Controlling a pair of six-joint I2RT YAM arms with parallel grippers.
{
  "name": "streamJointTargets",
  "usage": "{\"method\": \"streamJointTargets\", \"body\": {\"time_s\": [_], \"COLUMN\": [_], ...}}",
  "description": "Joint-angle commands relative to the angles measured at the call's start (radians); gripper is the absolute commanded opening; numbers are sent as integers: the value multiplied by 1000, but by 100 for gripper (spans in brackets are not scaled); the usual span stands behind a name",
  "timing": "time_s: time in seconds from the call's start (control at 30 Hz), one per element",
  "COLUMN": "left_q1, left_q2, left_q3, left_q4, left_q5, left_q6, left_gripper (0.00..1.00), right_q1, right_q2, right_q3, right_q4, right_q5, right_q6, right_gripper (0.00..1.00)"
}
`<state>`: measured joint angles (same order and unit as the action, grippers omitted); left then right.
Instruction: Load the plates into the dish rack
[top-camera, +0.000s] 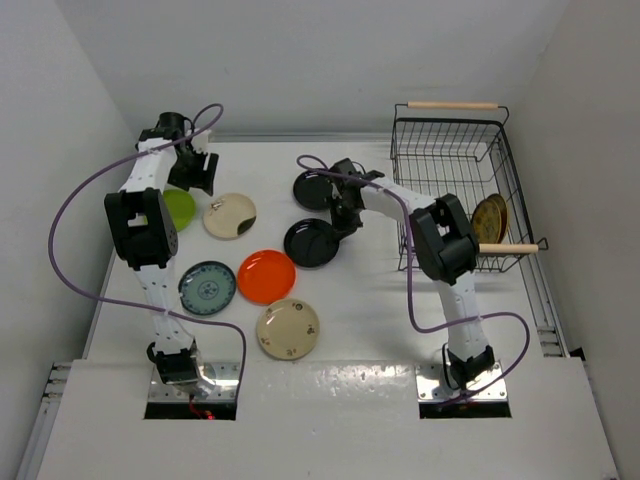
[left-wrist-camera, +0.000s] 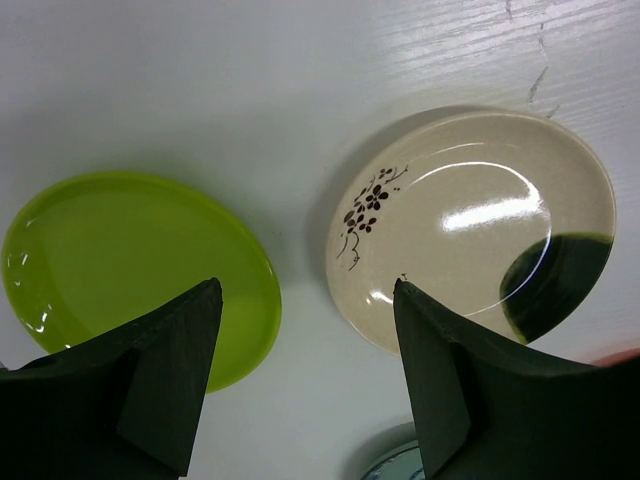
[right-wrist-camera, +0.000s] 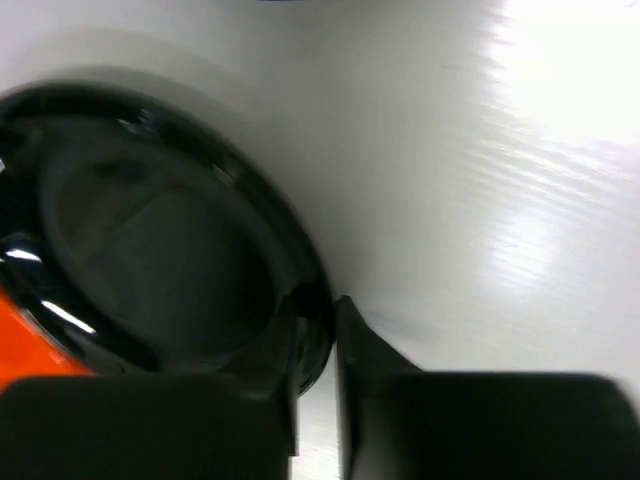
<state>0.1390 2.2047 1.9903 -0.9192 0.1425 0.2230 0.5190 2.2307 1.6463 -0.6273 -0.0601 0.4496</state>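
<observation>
The right gripper (right-wrist-camera: 318, 305) is pinching what looks, through the blur, like the rim of a black plate (right-wrist-camera: 150, 260) lying flat, likely to stand it in the dish rack (top-camera: 440, 150). The left gripper (left-wrist-camera: 305, 290) is hovering, spread, between the lime plate (left-wrist-camera: 110, 240) and the cream plate (left-wrist-camera: 470, 220).

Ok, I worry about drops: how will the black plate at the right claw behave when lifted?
Likely slippery: the black plate is glossy, and the right claw pinches only its rim. It looks rigid, so it shouldn't flex, but held at one edge it may tilt. If nudged, it could slide on the smooth table.
</observation>
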Motion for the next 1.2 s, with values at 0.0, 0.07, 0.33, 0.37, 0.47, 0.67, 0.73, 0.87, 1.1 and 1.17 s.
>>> {"method": "streamJointTargets", "body": {"time_s": [0.0,0.07,0.33,0.37,0.47,0.67,0.73,0.87,1.1,1.17], "left_q1": [-1,-1,-10,-10,-10,-19,-19,-29,-29,-29], "left_q2": [-54,-54,-36,-36,-36,-26,-26,-17,-8,-8], "left_q3": [31,31,53,62,62,81,81,81,90,90], "left_q4": [3,3,3,3,3,3,3,3,3,3], "left_q5": [-6,-6,-6,-6,-6,-6,-6,-6,-6,-6], "left_q6": [-7,-7,-7,-7,-7,-7,-7,-7,3,3], "left_gripper": [74,74,74,74,74,74,74,74,74,74], "right_q1": [12,12,49,46,42,-51,-131,-270,-398,-419], "right_q2": [4,-28,-276,-307,-439,-575,-598,-626,-609,-602], "right_q3": [-8,0,151,155,161,162,124,-2,-210,-255], "right_q4": [18,3,-46,-35,18,-26,-17,35,64,61], "right_q5": [-31,43,210,224,355,835,951,1092,1028,972], "right_q6": [24,8,-167,-172,-247,-432,-524,-695,-665,-626], "right_gripper": [5,0,0,0,0,0,0,0,0,0]}}
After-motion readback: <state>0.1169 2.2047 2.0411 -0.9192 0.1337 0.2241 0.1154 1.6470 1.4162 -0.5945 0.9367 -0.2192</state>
